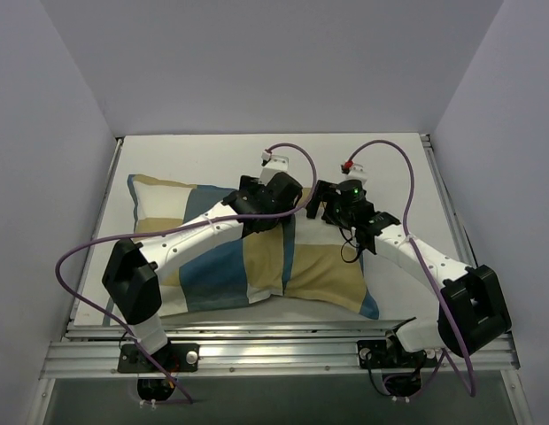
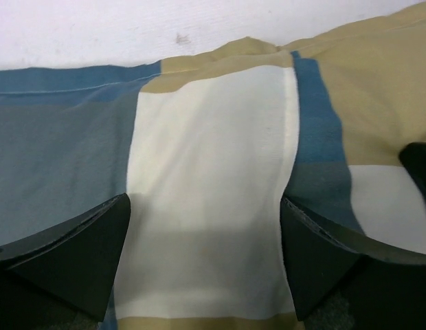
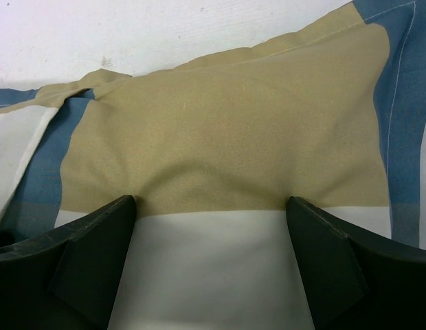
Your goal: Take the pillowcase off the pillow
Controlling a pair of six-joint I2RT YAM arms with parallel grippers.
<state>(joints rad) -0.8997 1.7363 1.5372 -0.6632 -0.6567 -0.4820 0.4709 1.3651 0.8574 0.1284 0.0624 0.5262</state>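
The pillowcase, checked in teal-blue, tan and white blocks, lies stuffed across the table. The pillow is hidden inside it. Both arms reach over it toward its far edge. My left gripper is open, its fingers spread wide low over a white block of the pillowcase. My right gripper is also open, and its fingertips press into the pillowcase where tan meets white, denting the fabric. Neither gripper has fabric pinched between its fingers.
A white table shows beyond the pillowcase's far edge, closed in by grey walls on three sides. An aluminium rail runs along the near edge by the arm bases. Purple cables loop off both arms.
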